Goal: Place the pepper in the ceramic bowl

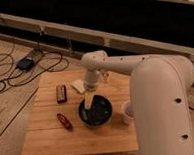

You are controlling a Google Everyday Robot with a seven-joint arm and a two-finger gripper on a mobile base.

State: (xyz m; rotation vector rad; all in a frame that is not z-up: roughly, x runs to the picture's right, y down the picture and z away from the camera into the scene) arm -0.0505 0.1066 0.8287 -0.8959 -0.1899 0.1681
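The small red pepper (pixel 64 121) lies on the wooden table (pixel 44 138), left of the ceramic bowl. The glossy black ceramic bowl (pixel 95 111) stands at the table's middle. My gripper (pixel 88 101) hangs from the white arm over the bowl's left rim, a hand's width to the right of the pepper. Nothing shows in its grasp.
A dark flat rectangular block (pixel 61 93) lies at the table's left back. A white cup (pixel 128 113) stands right of the bowl. A pale flat item (pixel 78 85) lies behind the gripper. Cables and a dark box (pixel 27 62) lie on the floor at left.
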